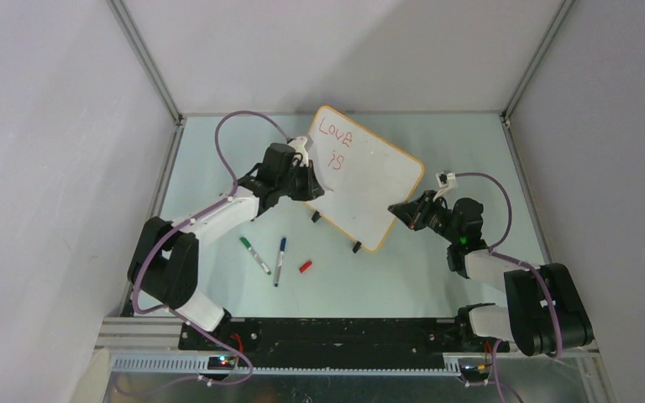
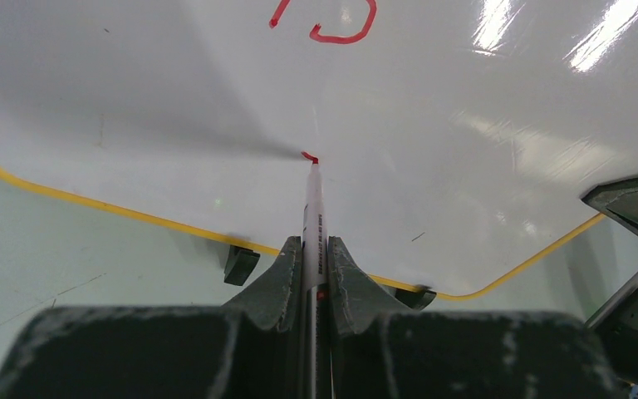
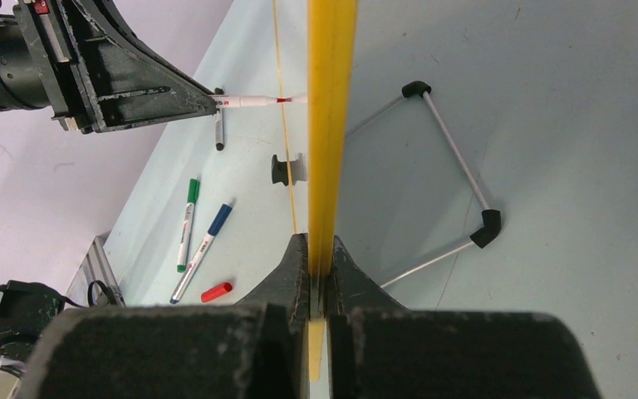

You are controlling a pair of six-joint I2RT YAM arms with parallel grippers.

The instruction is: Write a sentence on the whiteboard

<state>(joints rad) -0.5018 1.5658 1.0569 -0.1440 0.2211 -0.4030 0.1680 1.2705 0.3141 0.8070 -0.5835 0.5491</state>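
The whiteboard (image 1: 378,189) stands tilted at the table's middle on two black clip feet (image 1: 356,246). Red words "Love" (image 1: 334,128) and "is" (image 1: 333,159) are on it; no "Endless" shows. My left gripper (image 1: 315,180) is shut on a red marker (image 2: 313,216). Its tip touches the board at a short red stroke (image 2: 309,155) below "is" (image 2: 341,25). My right gripper (image 1: 399,208) is shut on the board's right edge. In the right wrist view the orange frame (image 3: 331,125) runs edge-on between my fingers (image 3: 320,241).
A green marker (image 1: 254,255), a blue marker (image 1: 280,261) and a red cap (image 1: 305,266) lie on the table in front of the board's left side. A wire stand (image 3: 457,166) sits behind the board. Grey walls enclose the table.
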